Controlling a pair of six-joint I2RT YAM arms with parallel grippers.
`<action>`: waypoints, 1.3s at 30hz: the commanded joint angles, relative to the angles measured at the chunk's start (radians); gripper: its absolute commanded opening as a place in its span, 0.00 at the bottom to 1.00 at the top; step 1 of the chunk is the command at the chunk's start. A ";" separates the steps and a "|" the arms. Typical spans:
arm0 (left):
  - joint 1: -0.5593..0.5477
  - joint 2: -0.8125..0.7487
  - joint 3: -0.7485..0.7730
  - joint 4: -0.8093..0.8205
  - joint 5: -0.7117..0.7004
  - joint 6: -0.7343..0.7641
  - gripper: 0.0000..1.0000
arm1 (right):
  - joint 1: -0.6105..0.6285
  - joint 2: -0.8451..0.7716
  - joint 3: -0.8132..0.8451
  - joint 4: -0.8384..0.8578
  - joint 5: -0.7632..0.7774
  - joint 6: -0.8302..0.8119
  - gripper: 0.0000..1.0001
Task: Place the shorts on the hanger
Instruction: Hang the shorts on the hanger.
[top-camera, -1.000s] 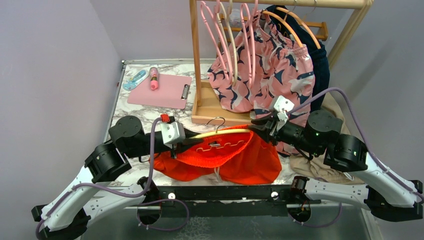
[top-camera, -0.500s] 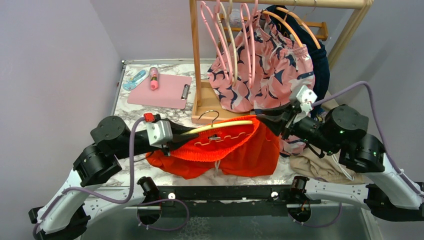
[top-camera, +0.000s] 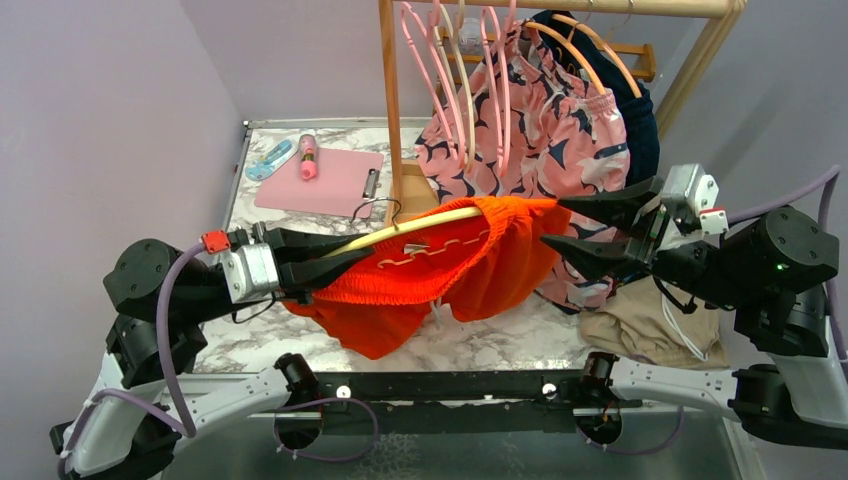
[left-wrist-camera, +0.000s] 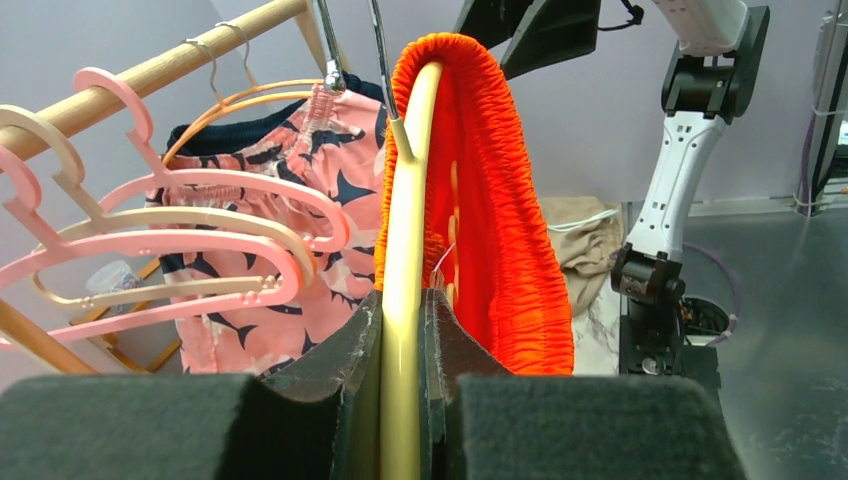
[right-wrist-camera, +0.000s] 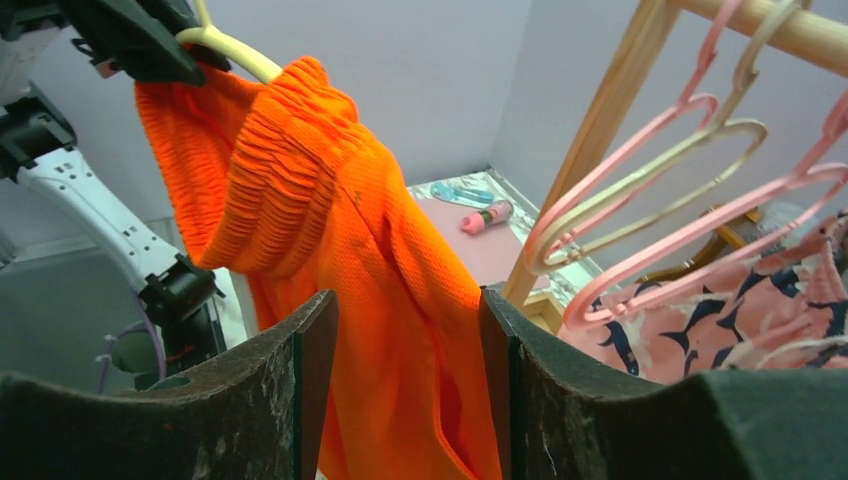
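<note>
L gripper (left-wrist-camera: 401, 312) pinching thin pale-yellow rounded hanger (top-camera: 432, 219), held up clear of marble table (top-camera: 500, 342). Bright orange-red fabric shorts (top-camera: 450, 277) draped over hanger's far arm. Waistband bunched at that end, legs hanging free. R gripper (top-camera: 553, 222) fingers spread, nothing pinched, tips just beside shorts. Step, prob.: drape on, task near done. Next: R closes on hanger end with shorts; L needs hanger level so shorts don't slide.

Bright orange-red shorts (top-camera: 440, 275) on a pale-yellow hanger (top-camera: 420, 226). The patterned shorts (top-camera: 540, 150) are pink with navy-and-white shapes, probably sharks. A pink clipboard (top-camera: 320, 182) lies near the far-left corner of the white-grey marbled tabletop (top-camera: 245, 210).
</note>
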 joint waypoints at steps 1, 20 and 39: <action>0.002 0.013 0.022 0.120 0.024 -0.002 0.00 | -0.003 0.028 0.019 0.030 -0.119 -0.035 0.57; 0.003 0.036 -0.061 0.068 0.127 -0.037 0.00 | -0.003 0.089 -0.028 0.090 -0.255 -0.020 0.56; 0.003 -0.023 -0.128 0.038 0.142 -0.041 0.00 | -0.004 -0.002 -0.209 -0.016 -0.155 -0.020 0.38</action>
